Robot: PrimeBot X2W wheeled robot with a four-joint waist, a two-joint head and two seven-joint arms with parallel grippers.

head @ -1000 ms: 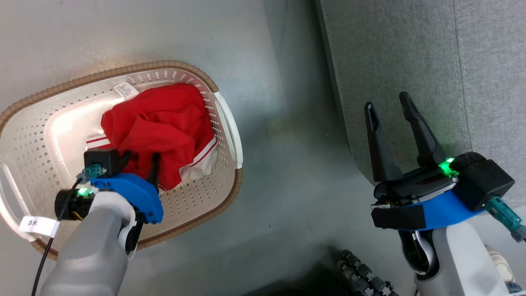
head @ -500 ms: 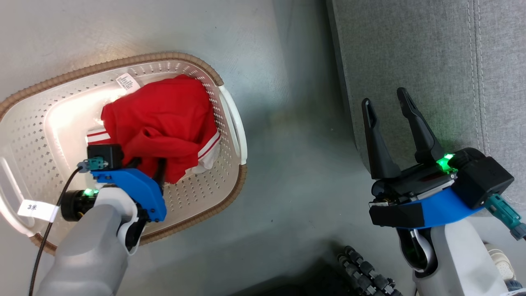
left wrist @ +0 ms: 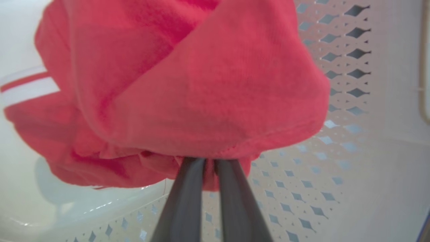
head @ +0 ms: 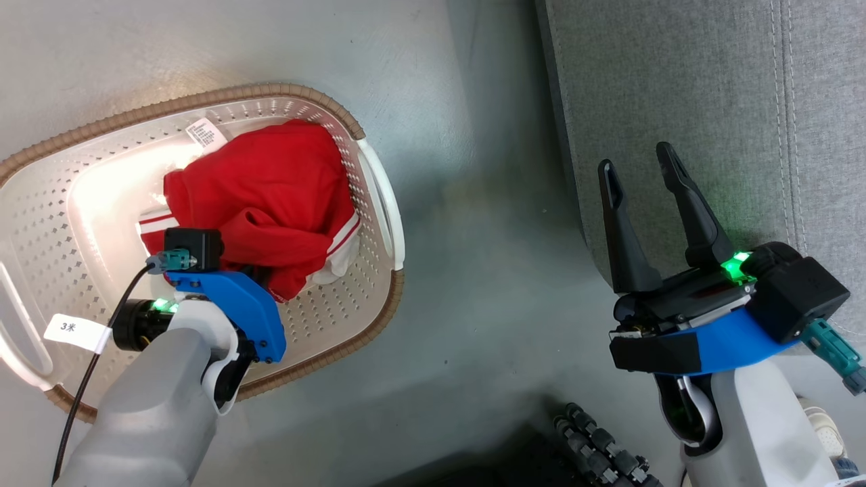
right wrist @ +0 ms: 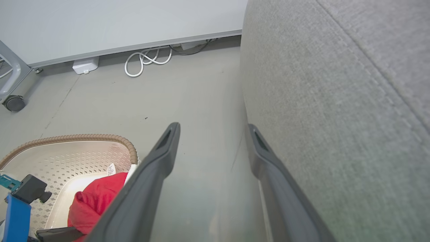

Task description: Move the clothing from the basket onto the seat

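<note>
The red clothing (head: pixel 270 196) lies bunched in the cream perforated basket (head: pixel 81 176) on the floor at the left. My left gripper (head: pixel 260 281) reaches into the basket at the pile's near edge, fingers buried in the fabric. In the left wrist view the left gripper (left wrist: pixel 210 161) is shut on a fold of the red clothing (left wrist: pixel 201 84). My right gripper (head: pixel 636 166) stands open over the front edge of the grey seat (head: pixel 717 88), holding nothing. The right wrist view shows the right gripper (right wrist: pixel 211 129) open between floor and seat (right wrist: pixel 336 101), with the basket (right wrist: pixel 77 137) and clothing (right wrist: pixel 97 198) at lower left.
Grey floor (head: pixel 473 284) separates basket and seat. A dark ribbed cable (head: pixel 602 453) lies at the bottom. In the right wrist view a white cable coil (right wrist: pixel 147 60) lies by the wall and a castor (right wrist: pixel 13 102) stands at the far left.
My left gripper has pushed further into the red pile and closed on the fabric. The head camera shifted slightly. The right gripper has stayed open in place.
</note>
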